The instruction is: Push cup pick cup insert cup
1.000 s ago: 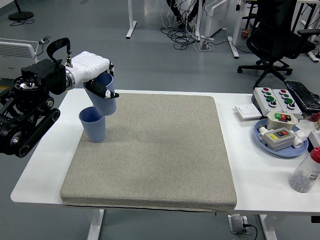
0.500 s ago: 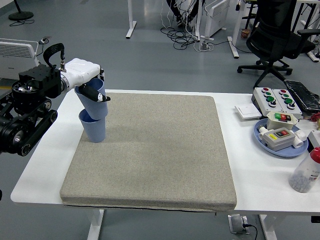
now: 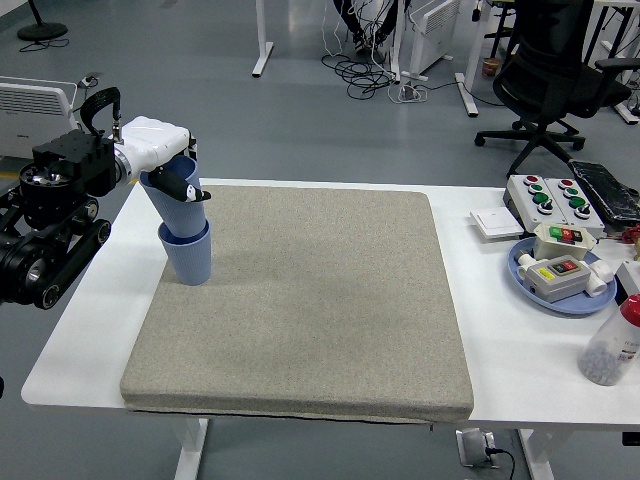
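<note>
**Cup tip enters the standing cup**

Cup in hand, a blue tapered plastic cup (image 3: 178,203), now has its base dipped into the mouth of the second blue plastic cup (image 3: 187,254), which stands upright on the grey felt mat (image 3: 300,300) near the mat's far left corner. A second ago the held cup hung higher and a little to the right, clear of the standing one; half a second ago it was lower and just meeting the rim. Now it has shifted left and down, and its bottom sits inside the rim, though tilted, with its open mouth leaning away to the left.

The left hand (image 3: 165,165), white-shelled with black fingers, is clamped round the upper part of the held cup, one dark fingertip lying across its side. The right hand is not in view.

By my judgement, pushing and picking are done and inserting is under way but not finished: the cup needs straightening and sinking deeper before it nests. The tilt could tip the standing cup.

On the white desk (image 3: 90,340), by its right edge, sit a round blue tray (image 3: 560,298) with button boxes (image 3: 552,275) and a clear bottle (image 3: 612,345).
</note>
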Controlling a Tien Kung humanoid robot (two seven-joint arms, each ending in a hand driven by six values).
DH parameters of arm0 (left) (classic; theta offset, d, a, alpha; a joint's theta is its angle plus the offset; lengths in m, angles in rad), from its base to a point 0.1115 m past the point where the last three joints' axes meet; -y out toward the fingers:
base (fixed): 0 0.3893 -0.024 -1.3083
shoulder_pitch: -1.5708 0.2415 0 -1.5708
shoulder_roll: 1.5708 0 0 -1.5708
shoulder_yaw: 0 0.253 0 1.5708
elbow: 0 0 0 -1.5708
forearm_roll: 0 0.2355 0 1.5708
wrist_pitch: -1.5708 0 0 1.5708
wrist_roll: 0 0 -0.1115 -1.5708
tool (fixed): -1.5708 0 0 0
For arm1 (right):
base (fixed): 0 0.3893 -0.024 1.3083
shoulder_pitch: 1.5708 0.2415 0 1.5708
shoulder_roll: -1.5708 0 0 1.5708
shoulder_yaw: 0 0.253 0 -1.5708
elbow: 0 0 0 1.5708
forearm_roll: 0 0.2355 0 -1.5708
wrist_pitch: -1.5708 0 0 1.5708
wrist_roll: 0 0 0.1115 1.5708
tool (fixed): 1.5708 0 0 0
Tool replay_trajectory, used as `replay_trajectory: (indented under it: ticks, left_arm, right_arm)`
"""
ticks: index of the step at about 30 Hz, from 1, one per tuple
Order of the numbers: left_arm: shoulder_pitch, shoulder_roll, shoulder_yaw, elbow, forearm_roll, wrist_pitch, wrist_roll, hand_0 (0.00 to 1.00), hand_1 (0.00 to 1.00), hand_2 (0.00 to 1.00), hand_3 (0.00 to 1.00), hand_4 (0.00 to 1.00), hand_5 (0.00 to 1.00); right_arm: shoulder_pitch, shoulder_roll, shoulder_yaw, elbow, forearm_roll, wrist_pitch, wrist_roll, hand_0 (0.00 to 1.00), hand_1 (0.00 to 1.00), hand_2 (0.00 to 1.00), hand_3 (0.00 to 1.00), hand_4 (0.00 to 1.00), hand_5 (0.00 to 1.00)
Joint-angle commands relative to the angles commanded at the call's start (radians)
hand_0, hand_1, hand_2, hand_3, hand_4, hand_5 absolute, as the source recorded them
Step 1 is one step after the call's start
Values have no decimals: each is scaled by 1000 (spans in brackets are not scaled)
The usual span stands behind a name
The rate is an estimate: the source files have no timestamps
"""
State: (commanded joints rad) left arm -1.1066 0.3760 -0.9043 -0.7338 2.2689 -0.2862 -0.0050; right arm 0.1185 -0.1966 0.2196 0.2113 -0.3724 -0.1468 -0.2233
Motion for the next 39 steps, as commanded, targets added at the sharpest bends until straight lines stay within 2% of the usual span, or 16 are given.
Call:
replay_trajectory:
  ticks: [11, 12, 17, 18, 23, 24, 30, 31, 36, 37, 39]
  left_arm:
    - [2, -14, 17, 43, 0, 26, -9, 278, 486, 491, 540, 666, 179]
    - [2, -15, 19, 46, 0, 29, -11, 272, 496, 516, 609, 675, 179]
    - [3, -18, 22, 58, 0, 37, -14, 272, 496, 516, 609, 675, 179]
    - [4, -18, 21, 59, 0, 43, -15, 364, 609, 747, 846, 861, 379]
    - [8, -18, 14, 61, 0, 47, -21, 364, 609, 747, 846, 861, 379]
    - [8, -18, 13, 62, 0, 47, -22, 520, 727, 906, 967, 924, 460]
    - [8, -16, 8, 67, 0, 55, -23, 520, 727, 906, 967, 924, 460]
    - [8, -16, 7, 68, 0, 56, -22, 652, 832, 998, 998, 966, 517]
    - [10, -13, 4, 69, 0, 60, -19, 652, 832, 998, 998, 966, 517]
    - [12, -12, -1, 65, 0, 66, -20, 735, 876, 998, 998, 981, 537]
    - [15, -11, -7, 60, 0, 72, -21, 735, 876, 998, 998, 981, 537]
  right_arm:
    - [-5, 0, 4, 0, -5, 0, -2, 705, 599, 669, 591, 137, 525]
    - [-5, 0, 4, 0, -5, 0, -2, 705, 599, 670, 591, 136, 525]
    - [-5, 0, 8, 1, -12, 0, -4, 705, 599, 670, 591, 136, 525]
    - [-5, 0, 7, 1, -12, 0, -4, 704, 600, 671, 590, 135, 526]
    - [-5, -1, 6, 1, -11, 0, -3, 704, 600, 671, 590, 135, 526]
    - [-4, -1, 6, 1, -11, 0, -3, 705, 600, 671, 591, 135, 525]
    - [-1, -1, 3, 1, -9, 0, -2, 705, 600, 671, 591, 135, 525]
    - [0, -1, 2, 1, -9, 0, -2, 705, 600, 670, 591, 136, 524]
    - [2, -1, 1, 1, -6, 0, -1, 705, 600, 670, 591, 136, 524]
    - [2, -1, -1, 1, -3, -1, 0, 704, 600, 670, 591, 136, 524]
    - [2, -1, -2, 1, -1, -1, 0, 704, 600, 670, 591, 136, 524]
